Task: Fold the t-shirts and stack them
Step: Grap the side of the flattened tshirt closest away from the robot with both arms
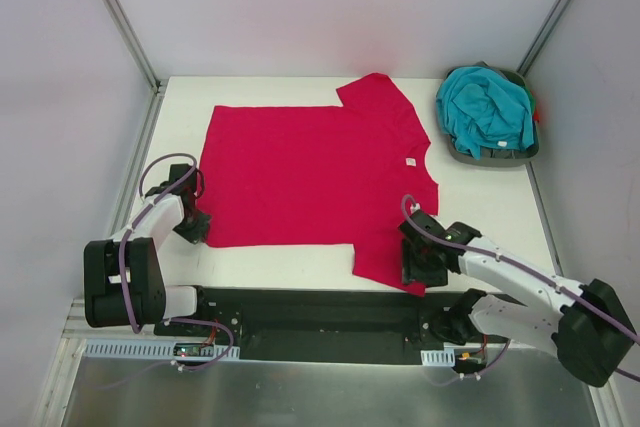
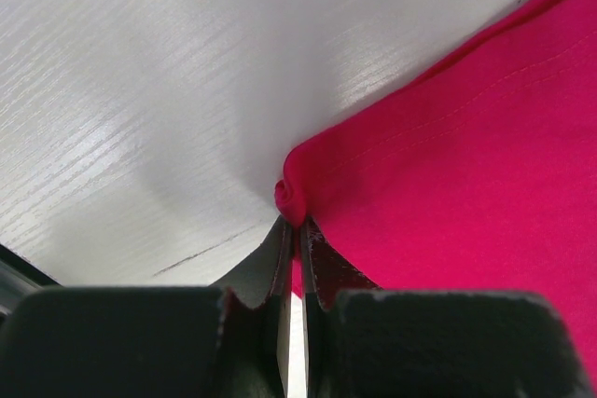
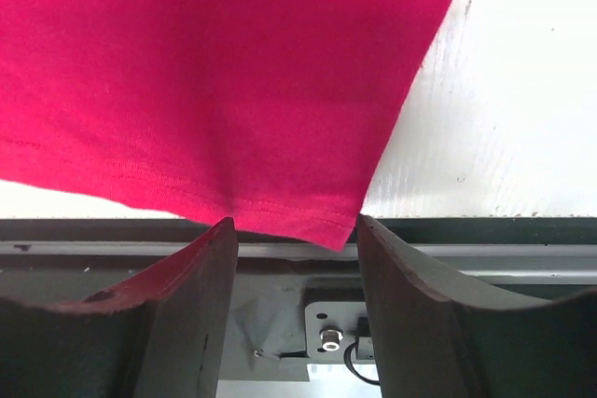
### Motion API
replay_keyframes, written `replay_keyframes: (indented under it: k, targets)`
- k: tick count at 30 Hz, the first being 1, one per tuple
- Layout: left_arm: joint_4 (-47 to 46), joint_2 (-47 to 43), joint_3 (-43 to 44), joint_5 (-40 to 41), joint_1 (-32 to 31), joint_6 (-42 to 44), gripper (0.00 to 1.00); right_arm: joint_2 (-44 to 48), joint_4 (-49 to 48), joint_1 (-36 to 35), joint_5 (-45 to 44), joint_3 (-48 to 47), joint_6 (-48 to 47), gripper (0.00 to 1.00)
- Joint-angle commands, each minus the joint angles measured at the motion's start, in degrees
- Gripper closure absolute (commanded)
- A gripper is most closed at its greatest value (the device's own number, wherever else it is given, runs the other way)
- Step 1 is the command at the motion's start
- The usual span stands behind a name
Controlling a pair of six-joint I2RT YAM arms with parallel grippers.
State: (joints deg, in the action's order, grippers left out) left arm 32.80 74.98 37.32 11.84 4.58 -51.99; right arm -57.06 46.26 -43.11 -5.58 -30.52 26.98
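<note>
Red shirt lies flat, not folded; teal shirt sits bunched up. Left claw pinches the red corner; right claw is apart.

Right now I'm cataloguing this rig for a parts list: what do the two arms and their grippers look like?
Both the left arm and the right arm have white links between bulky black joint housings. A thin purplish cable loops along each arm. The left gripper and the right gripper are black, each with two broad fingers tapering to thin tips. No markings are legible.
</note>
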Motion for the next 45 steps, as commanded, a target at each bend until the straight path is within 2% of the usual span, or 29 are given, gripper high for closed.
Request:
replay_keyframes:
  k: [1, 14, 20, 23, 29, 30, 31, 36, 39, 45]
  targets:
    - [0.4, -1.5, -0.6, -0.7, 0.3, 1.4, 1.00, -4.3, -4.0, 0.0, -0.6, -0.5, 0.1, 0.44]
    - [0.5, -1.8, -0.2, 0.8, 0.3, 1.5, 1.00, -6.5, -2.7, 1.3, 1.4, -0.5, 3.7, 0.46]
    - [0.5, -0.6, 2.1, 1.3, 0.3, 2.2, 1.00, -9.3, -2.3, 1.2, -0.1, -2.8, 3.8, 0.51]
    - [0.7, 0.2, 2.8, 2.7, 0.3, 2.8, 1.00, -9.3, -2.9, 1.1, -0.2, -2.7, 3.9, 0.60]
    - [1.0, 0.0, 3.4, 2.7, 0.3, 2.6, 1.00, -8.9, -4.6, 1.3, 0.7, -2.4, 3.1, 0.90]
    - [1.2, -0.5, 3.5, 2.5, 0.4, 2.6, 1.00, -8.3, -4.4, 1.2, 0.7, -2.5, 2.9, 0.98]
    - [1.7, -1.1, 3.5, 2.4, 0.4, 2.7, 1.00, -6.9, -4.1, 1.2, 0.8, -2.7, 2.3, 0.99]
    - [9.1, -6.8, 4.7, 6.3, 0.4, -3.3, 1.00, 3.5, 1.7, 1.0, 3.7, -3.5, 1.2, 0.99]
    - [12.8, -13.3, 2.9, 7.8, 0.4, -7.9, 1.00, 9.5, 9.4, 0.8, 4.5, -5.4, 1.1, 0.99]
    - [20.1, -26.5, 0.9, 11.1, 0.4, -12.8, 1.00, 20.0, 16.0, -1.4, 12.2, -5.9, 4.1, 0.99]
